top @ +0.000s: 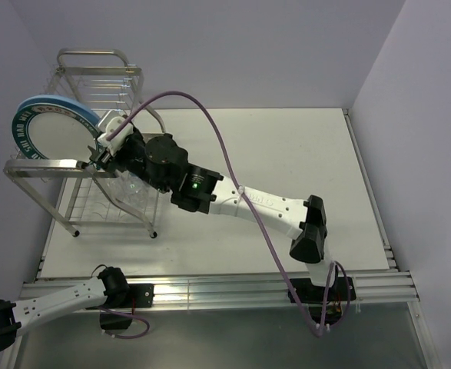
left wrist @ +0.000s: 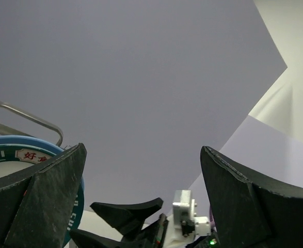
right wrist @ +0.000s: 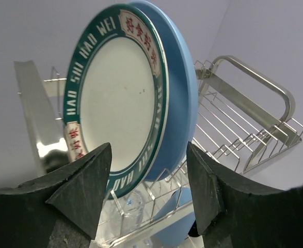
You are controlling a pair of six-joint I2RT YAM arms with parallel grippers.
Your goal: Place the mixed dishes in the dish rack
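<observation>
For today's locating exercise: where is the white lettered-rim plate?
Top view, far left: the white plate stands on edge in the dish rack's upper tier beside the light-blue plate, open right gripper at its rim.

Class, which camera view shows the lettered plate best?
Right wrist: the lettered plate fills the frame, upright in the rack, lettering legible. Top external shows it small and oblique; left wrist shows only a rim sliver.

Pale lilac walls [top: 210,46], white tabletop [top: 286,154], silver rails [top: 248,288] along its near edge, even light
</observation>
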